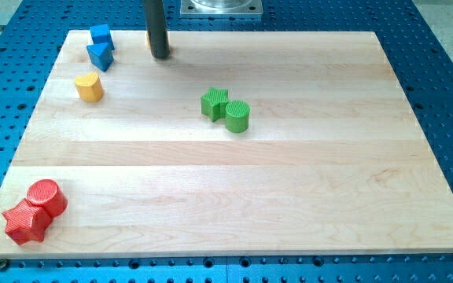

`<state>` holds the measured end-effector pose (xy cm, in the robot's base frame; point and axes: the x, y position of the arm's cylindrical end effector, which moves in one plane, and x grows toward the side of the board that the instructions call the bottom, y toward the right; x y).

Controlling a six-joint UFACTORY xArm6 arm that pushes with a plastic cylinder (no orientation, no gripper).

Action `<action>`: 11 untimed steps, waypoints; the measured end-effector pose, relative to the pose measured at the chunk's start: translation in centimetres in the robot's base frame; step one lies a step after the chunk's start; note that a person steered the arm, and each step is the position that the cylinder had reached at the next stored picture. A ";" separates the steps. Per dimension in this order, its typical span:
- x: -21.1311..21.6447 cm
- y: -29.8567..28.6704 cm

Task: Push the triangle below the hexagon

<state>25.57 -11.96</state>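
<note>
**Now poised beside the blue pair**

Upper left of the frame: rod tip (160,56) set down bare on the wooden board (305,196), nothing pinched, just right of blue triangle (100,56), not touching. Blue block (100,34) directly above the triangle, touching; shape hard to make out. Yellow block (89,86) below. No clear hexagon anywhere. Probably on the way to the triangle's left side, for a push rightward.

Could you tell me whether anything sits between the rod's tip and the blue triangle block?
In the camera view, the stretch from my tip leftward to the blue triangle is bare wood. The blue block sits just above the triangle, off that line.
</note>
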 end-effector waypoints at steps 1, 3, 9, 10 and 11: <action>4.1 1.4; 8.7 -1.1; 4.8 -14.8; 4.0 -12.3; 1.7 -12.6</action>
<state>27.31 -24.58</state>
